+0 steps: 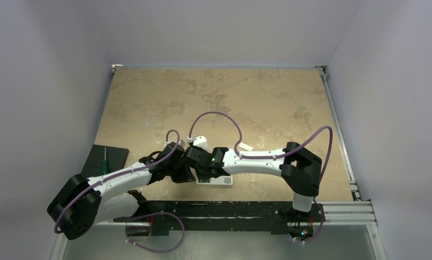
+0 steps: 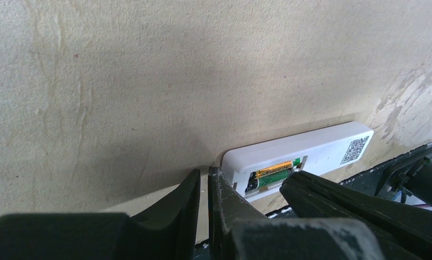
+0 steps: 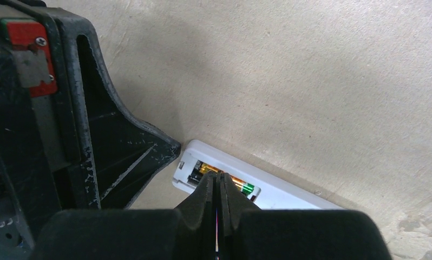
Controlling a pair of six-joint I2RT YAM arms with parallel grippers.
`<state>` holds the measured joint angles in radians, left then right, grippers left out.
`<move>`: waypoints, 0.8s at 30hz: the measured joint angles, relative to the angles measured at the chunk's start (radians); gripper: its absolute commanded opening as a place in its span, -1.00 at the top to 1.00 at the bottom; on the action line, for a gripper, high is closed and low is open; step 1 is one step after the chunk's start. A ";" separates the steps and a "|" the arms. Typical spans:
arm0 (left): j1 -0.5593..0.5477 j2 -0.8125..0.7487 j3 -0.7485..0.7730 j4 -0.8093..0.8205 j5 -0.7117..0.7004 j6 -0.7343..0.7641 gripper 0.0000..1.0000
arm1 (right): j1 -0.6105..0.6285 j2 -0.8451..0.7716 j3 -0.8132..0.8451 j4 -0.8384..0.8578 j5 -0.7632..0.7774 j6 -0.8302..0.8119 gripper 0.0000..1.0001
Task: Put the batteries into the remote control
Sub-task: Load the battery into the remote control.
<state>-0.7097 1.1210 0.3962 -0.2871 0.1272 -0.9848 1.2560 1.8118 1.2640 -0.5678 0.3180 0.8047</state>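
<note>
I watched the remote control [image 2: 316, 147] lying back-up on the table [image 2: 149, 81], and I placed everything else by it. Its battery recess [image 2: 248, 183] was uncovered at one end, and the dark square label [image 2: 356, 150] sat at the opposite end. Both batteries [image 2: 272, 172] lay inside the recess, side by side along the remote's length: a gold-yellow one with a green end, and a darker greenish one next to it.

The right claw [image 3: 217, 177] was squeezed fully together, with no gap between its fingers and nothing caught in them. Its joined tips came down onto the batteries in the recess, roughly over the middle of the gold one.

The left claw [image 2: 204, 172] was all but closed, with only a thin slit of table showing between its fingers, and it gripped nothing. Its tips stood just off the recess end of the remote. I could not tell whether they touched the casing.

From above, both wrists crowded close to the remote, and the right one hid part of its recess end. A small white piece [image 1: 246, 147] lay on the table beyond the remote, apart from it. Well to the remote's left a green-handled screwdriver [image 1: 105, 160] rested on a dark mat [image 1: 118, 156]
</note>
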 measured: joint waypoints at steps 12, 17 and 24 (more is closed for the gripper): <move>0.000 -0.004 0.000 -0.010 -0.001 0.000 0.77 | 0.000 0.022 -0.039 0.062 -0.031 0.013 1.00; 0.000 -0.004 0.000 -0.010 -0.002 0.000 0.77 | 0.000 0.017 -0.048 0.076 -0.031 0.014 1.00; 0.000 -0.005 0.000 -0.010 -0.002 0.000 0.77 | 0.000 0.006 -0.058 0.080 -0.032 0.018 1.00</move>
<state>-0.7101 1.1156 0.3962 -0.2970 0.1253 -0.9848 1.2560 1.8183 1.2064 -0.4877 0.2863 0.8230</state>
